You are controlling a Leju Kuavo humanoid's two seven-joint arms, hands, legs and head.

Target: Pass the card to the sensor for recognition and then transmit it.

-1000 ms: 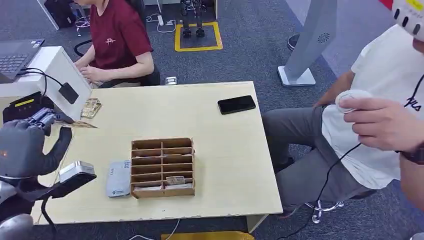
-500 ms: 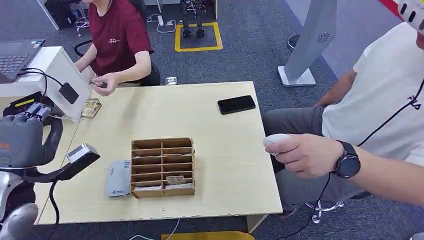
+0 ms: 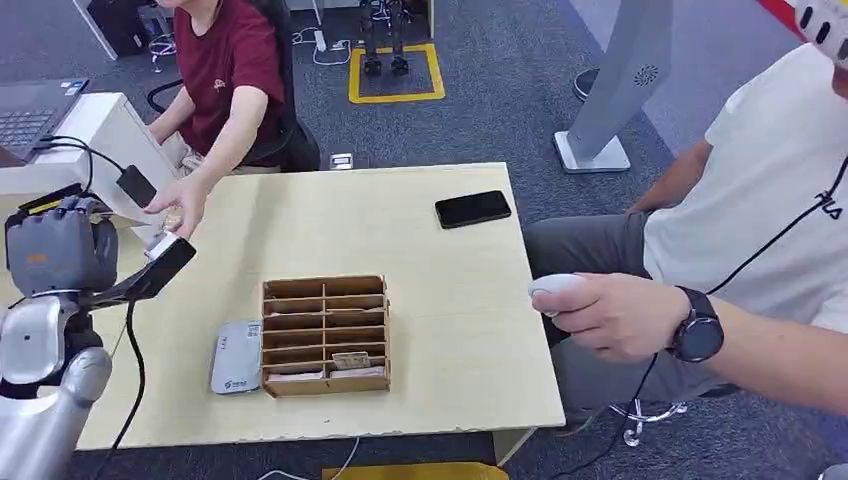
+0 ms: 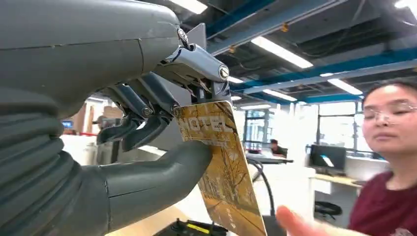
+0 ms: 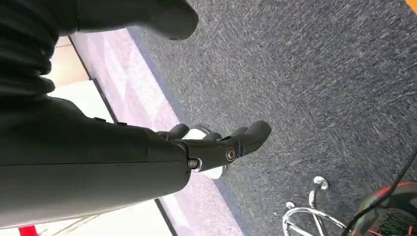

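My left hand (image 3: pixel 62 250) is raised over the table's left edge. In the left wrist view this hand (image 4: pixel 147 123) pinches a yellow card (image 4: pixel 221 167) printed HOTEL between thumb and fingers. A person in a red shirt stretches a hand (image 3: pixel 178 205) towards it, with blurred fingertips (image 4: pixel 295 223) just below the card. A small black box (image 3: pixel 137 186) with a cable sits on the white stand behind. A grey-white card reader (image 3: pixel 236 358) lies flat on the table. My right hand (image 5: pixel 216 147) hangs over the carpet, holding nothing, fingers apart from the thumb.
A wooden compartment box (image 3: pixel 325 335) with a few cards stands mid-table (image 3: pixel 450 330). A black phone (image 3: pixel 473 209) lies at the far right. A seated person on the right holds a white controller (image 3: pixel 560 290) at the table's edge. A laptop (image 3: pixel 30 105) sits far left.
My left hand has come down and turned with the card in it. The person in red has reached an arm out towards it. The person on the right lowered the controller.
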